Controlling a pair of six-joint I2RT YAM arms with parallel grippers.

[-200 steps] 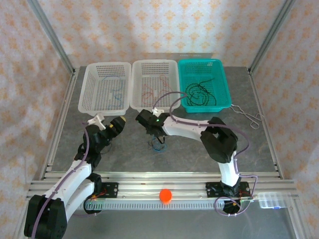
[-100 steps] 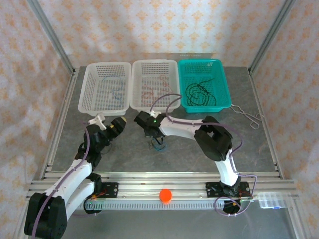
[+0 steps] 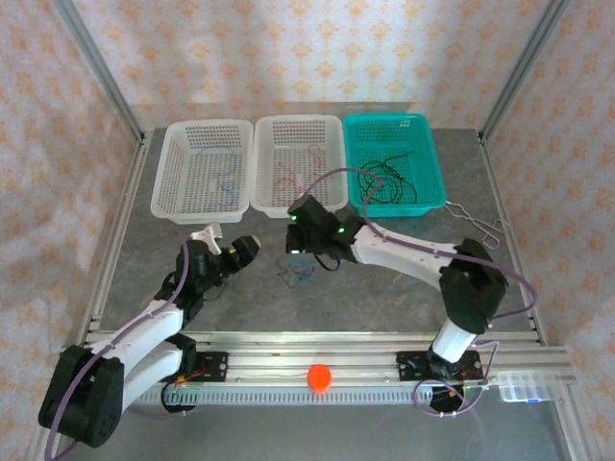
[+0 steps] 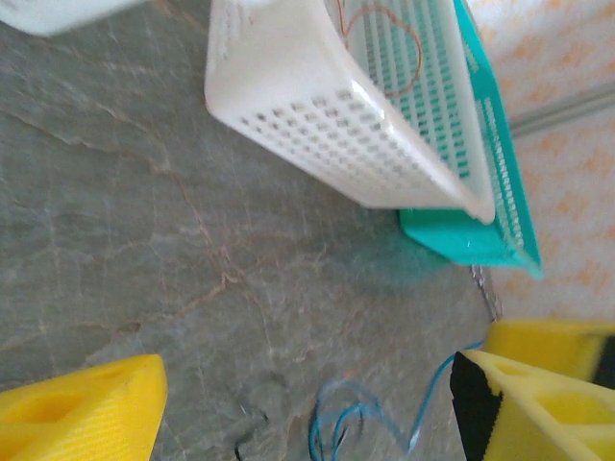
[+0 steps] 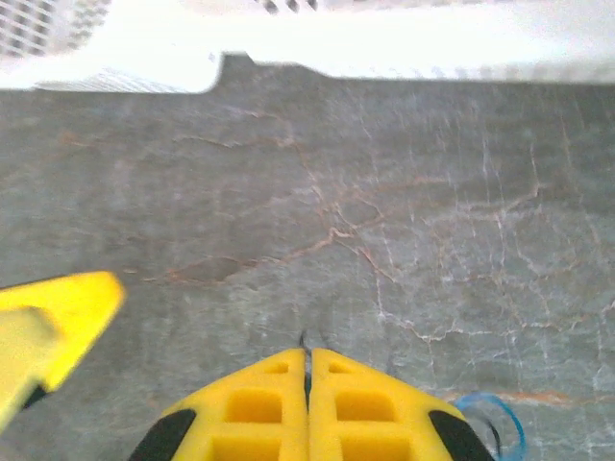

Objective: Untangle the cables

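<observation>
While the left hand [image 4: 306, 376] gapes wide at ten o'clock of the cables [image 3: 299, 274], the right hand [image 5: 307, 357] is pressed tight together.

A small cable tangle [image 3: 300, 274] is lying on the grey table [image 3: 365, 300], just in front of the middle white basket [image 3: 300, 120].
Its hair-thin blue, black and reddish strands are looping over one another, with a blue one rising to the right hand's fingertips. Inside that basket a red cable [image 3: 293, 173] is resting in loose bends. A blue cable [image 3: 223, 182] is curling in the white basket [image 3: 204, 125] on its left, and black cables [image 3: 384, 182] are sprawling in coils in the teal basket [image 3: 389, 118] on its right.
</observation>
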